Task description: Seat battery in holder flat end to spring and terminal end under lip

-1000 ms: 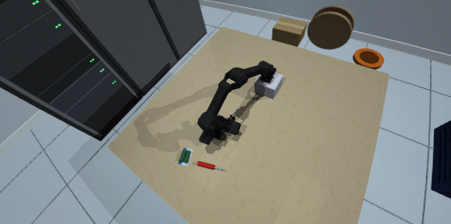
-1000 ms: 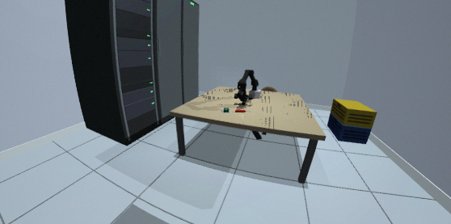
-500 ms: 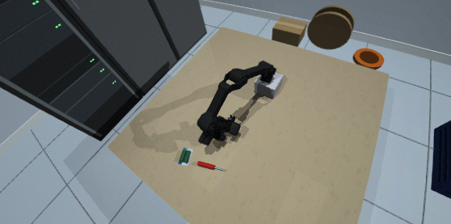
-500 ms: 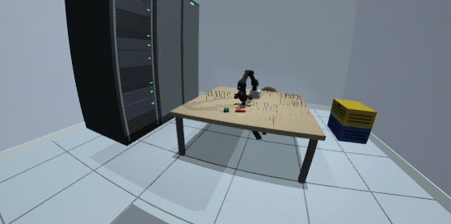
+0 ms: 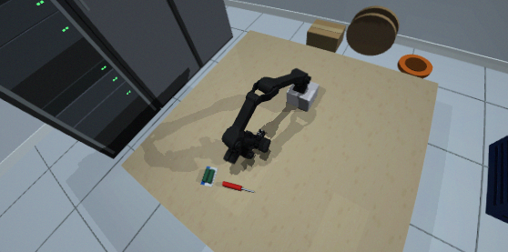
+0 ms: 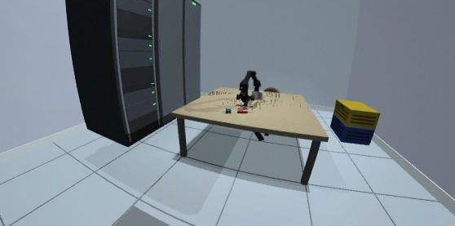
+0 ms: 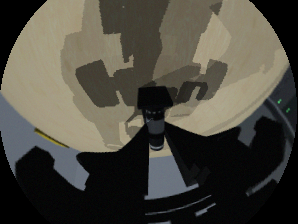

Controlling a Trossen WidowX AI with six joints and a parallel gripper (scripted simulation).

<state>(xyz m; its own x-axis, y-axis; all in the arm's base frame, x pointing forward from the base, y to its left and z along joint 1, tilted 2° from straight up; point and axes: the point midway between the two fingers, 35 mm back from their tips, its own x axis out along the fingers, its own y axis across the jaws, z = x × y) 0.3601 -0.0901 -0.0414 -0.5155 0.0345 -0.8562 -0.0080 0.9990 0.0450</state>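
Holding the battery (image 7: 154,124) above the table (image 5: 346,157).
The gripper (image 7: 154,137) pinches it, well apart from the holder (image 5: 208,176).

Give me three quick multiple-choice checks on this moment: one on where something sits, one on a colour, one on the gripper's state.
1. Where is the screwdriver?
A. On the grey block
B. On the table beside the green part
C. On the floor

2. What colour is the screwdriver's handle?
A. Red
B. Blue
C. Yellow

3. What state is the gripper in?
A. Wide open
B. Shut on nothing
C. Shut on the battery

Answers:
1 B: in the top view it lies on the table right of the green part.
2 A: the handle is red, the shaft thin and grey.
3 C: in the wrist view a small cylinder, the battery, sits between the fingers.
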